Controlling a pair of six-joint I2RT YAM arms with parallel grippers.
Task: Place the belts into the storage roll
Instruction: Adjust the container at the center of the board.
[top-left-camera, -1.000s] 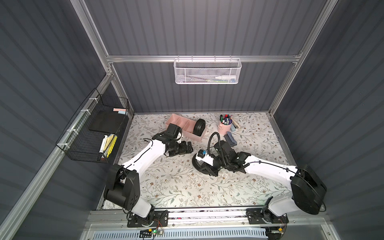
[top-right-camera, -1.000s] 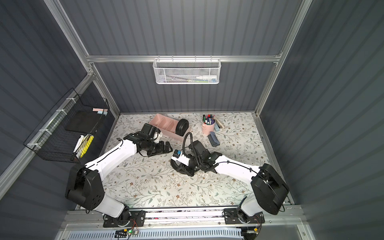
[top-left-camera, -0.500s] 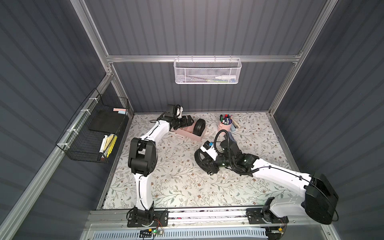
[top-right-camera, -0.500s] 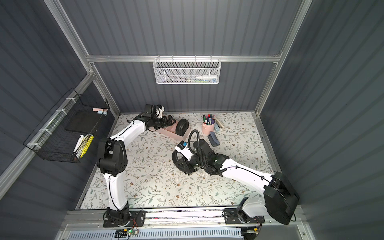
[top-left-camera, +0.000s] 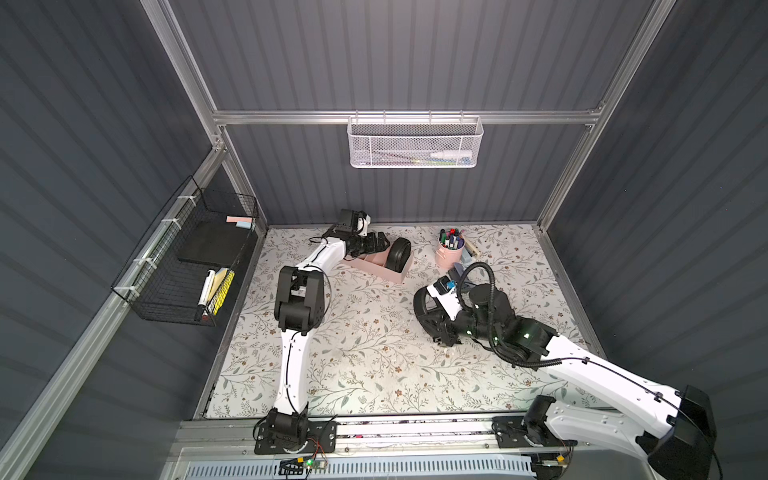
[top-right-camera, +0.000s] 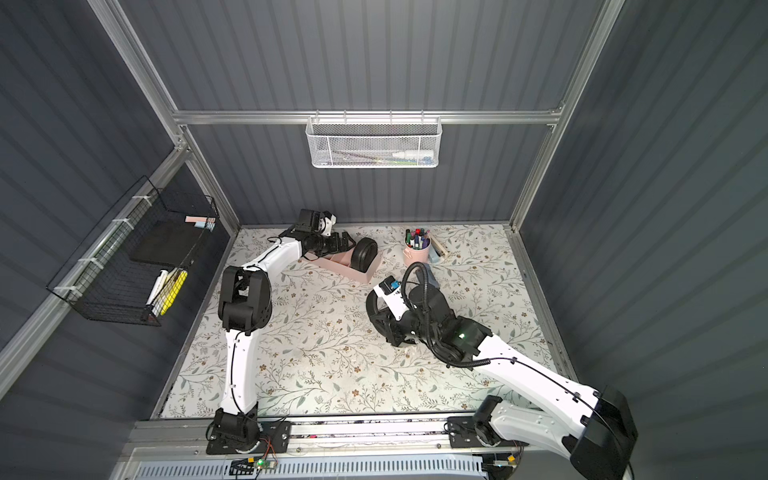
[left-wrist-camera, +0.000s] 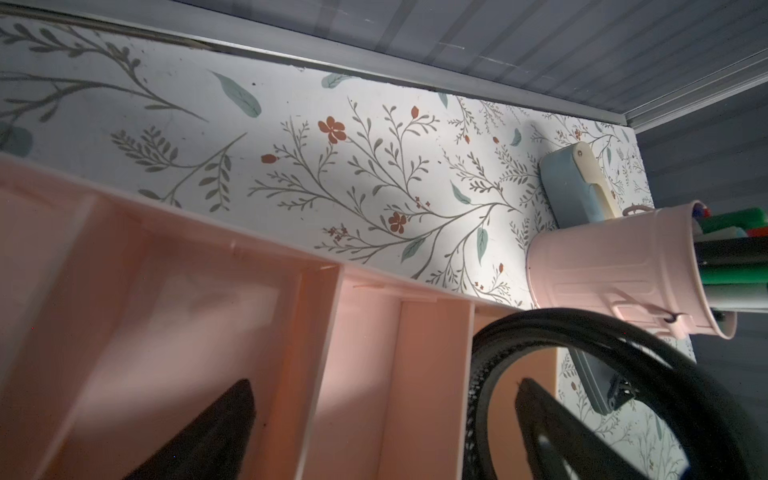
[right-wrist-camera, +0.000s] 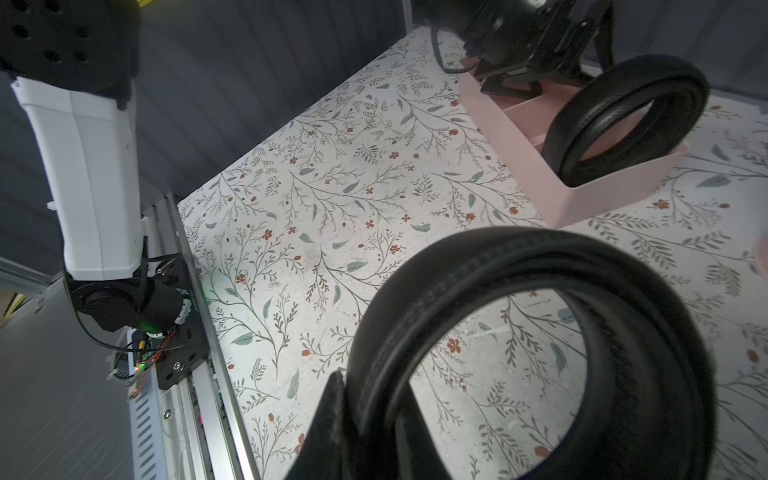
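The pale pink storage roll (top-left-camera: 374, 266) lies at the back of the floral table. One coiled black belt (top-left-camera: 400, 253) stands upright in its right end compartment, as the right wrist view shows the belt (right-wrist-camera: 623, 116) and the storage roll (right-wrist-camera: 582, 199). My left gripper (top-left-camera: 380, 241) hovers open over the storage roll's middle compartments (left-wrist-camera: 208, 291), beside that belt (left-wrist-camera: 623, 374), with nothing between its fingers. My right gripper (right-wrist-camera: 374, 424) is shut on the rim of a second coiled belt (right-wrist-camera: 623, 291), held on edge near the table's middle (top-left-camera: 424, 307).
A pink cup of markers (top-left-camera: 449, 253) stands right of the storage roll, with a blue case (left-wrist-camera: 573, 187) behind it and a grey-blue thing (top-left-camera: 457, 274) in front. A black wire basket (top-left-camera: 187, 266) hangs on the left wall, a white mesh basket (top-left-camera: 415, 143) on the back wall.
My left arm swung from the table's middle back to the storage roll and now rests open over it. My right gripper shifted a little right and back with its belt.
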